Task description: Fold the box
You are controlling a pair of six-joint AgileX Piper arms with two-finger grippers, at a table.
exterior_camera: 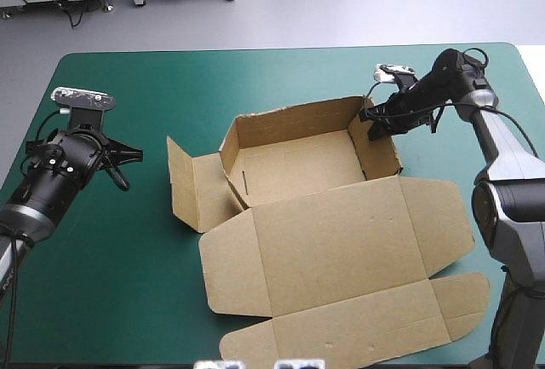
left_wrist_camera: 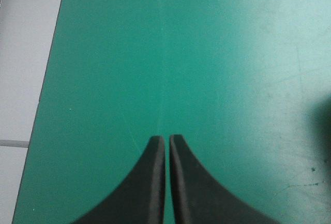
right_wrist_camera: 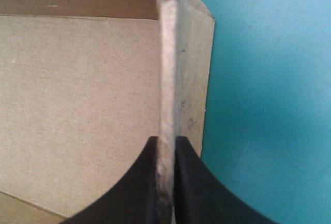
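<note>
Here: box half-formed at frame centre, right gripper clamped on one wall.
In the high view the brown box (exterior_camera: 341,241) occupies the centre and lower right of the frame on the teal-green cover (exterior_camera: 111,284). Its tray (exterior_camera: 298,164) sits at upper centre with the far, left and right walls raised. The lid panel (exterior_camera: 332,301) lies flat toward the lower edge, its flaps spread out. A side flap (exterior_camera: 192,186) left of the tray opens outward. The right gripper (right_wrist_camera: 165,142), at the upper right, pinches the tray's right wall near the far corner, the board edge held between its black fingers (right_wrist_camera: 132,193). The left gripper (left_wrist_camera: 166,139), at middle left, is clenched on nothing, well apart from the box, over bare cover.
</note>
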